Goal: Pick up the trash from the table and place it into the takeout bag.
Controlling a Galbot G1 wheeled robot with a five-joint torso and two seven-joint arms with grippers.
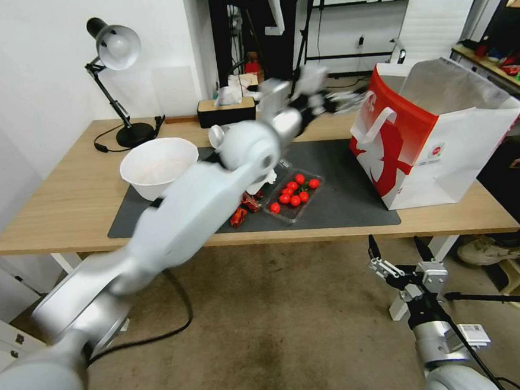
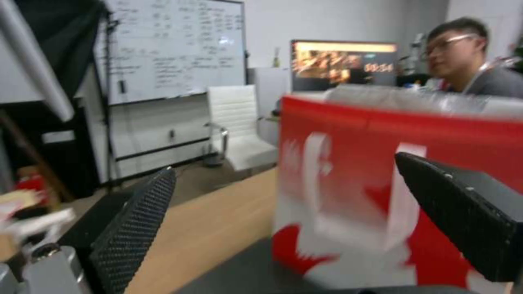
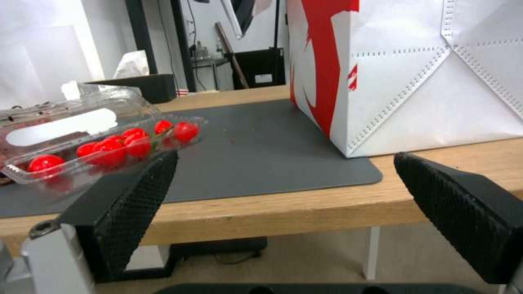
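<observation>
— Red and white paper, silver inside: that is the takeout bag (image 1: 428, 141), standing open at about three o'clock on the table (image 1: 76, 202), one corner on the dark grey mat (image 1: 336, 183).

— And the left gripper (image 1: 324, 98)?

— Up over the table's far side, at roughly twelve o'clock from the mat's middle, reached out toward the bag's red side. From the left wrist view its two black fingers (image 2: 136, 228) stand wide apart with nothing between them, and the bag (image 2: 392, 183) is straight ahead, near but not touching.

— What trash is left on the table?

— Some red crayfish shells lie on the mat at about seven o'clock from its middle, partly under the left arm. Just beside them, toward three o'clock, sits a clear plastic tray of cherry tomatoes (image 1: 294, 194). A white bowl (image 1: 158, 166) rests on the mat's nine o'clock edge.

— The right gripper (image 1: 399, 250)?

— Low, just above table height off the near edge at five o'clock, pointing forward. Its fingers (image 3: 136, 208) are spread wide and hold nothing; past them the wrist view shows the tomato tray (image 3: 103, 143), the mat (image 3: 261, 151) and the bag's white side (image 3: 436, 81).

— Anything at the back?

— A black desk lamp (image 1: 118, 80) at ten o'clock and a dark tissue box (image 1: 225, 110) at eleven.
</observation>
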